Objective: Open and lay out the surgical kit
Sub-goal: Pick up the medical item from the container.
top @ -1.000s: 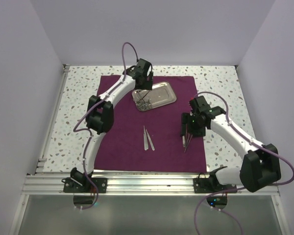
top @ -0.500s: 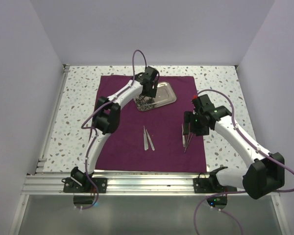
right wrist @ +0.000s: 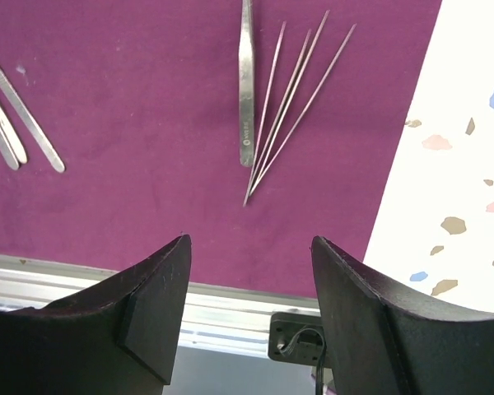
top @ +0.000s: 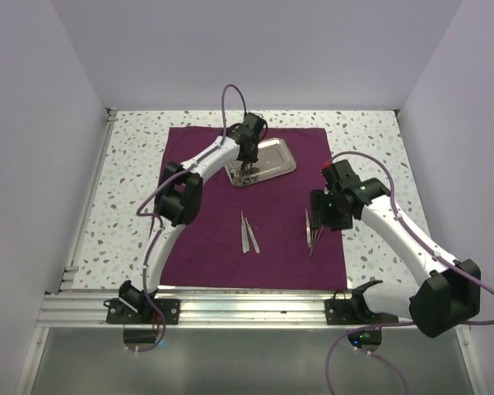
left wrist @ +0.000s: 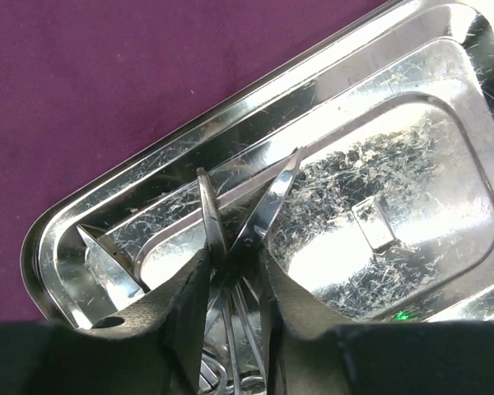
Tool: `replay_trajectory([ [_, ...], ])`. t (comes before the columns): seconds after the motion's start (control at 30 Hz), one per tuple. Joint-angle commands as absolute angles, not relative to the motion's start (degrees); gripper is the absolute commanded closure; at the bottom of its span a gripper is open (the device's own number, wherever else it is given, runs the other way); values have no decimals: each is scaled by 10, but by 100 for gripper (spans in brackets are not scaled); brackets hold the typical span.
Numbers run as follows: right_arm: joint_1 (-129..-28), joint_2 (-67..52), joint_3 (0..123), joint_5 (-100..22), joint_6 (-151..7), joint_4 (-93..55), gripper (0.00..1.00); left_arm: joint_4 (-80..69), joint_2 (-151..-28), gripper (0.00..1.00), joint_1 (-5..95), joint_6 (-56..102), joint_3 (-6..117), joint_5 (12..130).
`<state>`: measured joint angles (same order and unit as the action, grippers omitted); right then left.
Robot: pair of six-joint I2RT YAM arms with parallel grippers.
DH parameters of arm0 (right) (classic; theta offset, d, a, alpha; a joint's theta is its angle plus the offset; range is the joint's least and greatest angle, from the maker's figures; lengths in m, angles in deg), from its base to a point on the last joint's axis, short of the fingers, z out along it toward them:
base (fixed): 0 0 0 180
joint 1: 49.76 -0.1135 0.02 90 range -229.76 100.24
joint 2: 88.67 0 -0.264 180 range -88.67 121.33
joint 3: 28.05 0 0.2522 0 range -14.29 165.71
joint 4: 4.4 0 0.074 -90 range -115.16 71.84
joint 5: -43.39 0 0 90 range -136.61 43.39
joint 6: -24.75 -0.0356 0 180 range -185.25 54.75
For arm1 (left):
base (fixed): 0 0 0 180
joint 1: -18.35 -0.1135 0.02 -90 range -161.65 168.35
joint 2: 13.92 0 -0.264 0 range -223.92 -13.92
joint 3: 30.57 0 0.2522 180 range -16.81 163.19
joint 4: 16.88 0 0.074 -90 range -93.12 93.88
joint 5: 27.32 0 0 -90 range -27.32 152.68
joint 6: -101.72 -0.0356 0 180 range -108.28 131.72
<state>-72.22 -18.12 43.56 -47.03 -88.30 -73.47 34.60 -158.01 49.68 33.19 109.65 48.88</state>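
The left gripper [left wrist: 230, 276] sits low in the steel tray [left wrist: 412, 189]. Its fingers [left wrist: 177, 304] sit on either side of the scissors [left wrist: 249, 216] at the pivot and are still closing on them. The scissors' long axis runs straight out ahead of the fingers, with the blades splayed and pointing away and the handles back beneath them. This arm is the nearer one for lifting them out. The right gripper [right wrist: 251, 271] hangs over the cloth wrap [right wrist: 132, 99], fingers apart and empty, with tweezers [right wrist: 246, 82] lying just ahead.
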Motion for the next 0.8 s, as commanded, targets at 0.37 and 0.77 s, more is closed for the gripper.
replay_trajectory([
  [0.37,-756,-154,478,-481,-899,-702,36,405,-1603,100,475,339,1069,502],
  [0.77,-756,-112,548,-513,-908,-705,36,392,-1515,100,466,333,1115,491],
])
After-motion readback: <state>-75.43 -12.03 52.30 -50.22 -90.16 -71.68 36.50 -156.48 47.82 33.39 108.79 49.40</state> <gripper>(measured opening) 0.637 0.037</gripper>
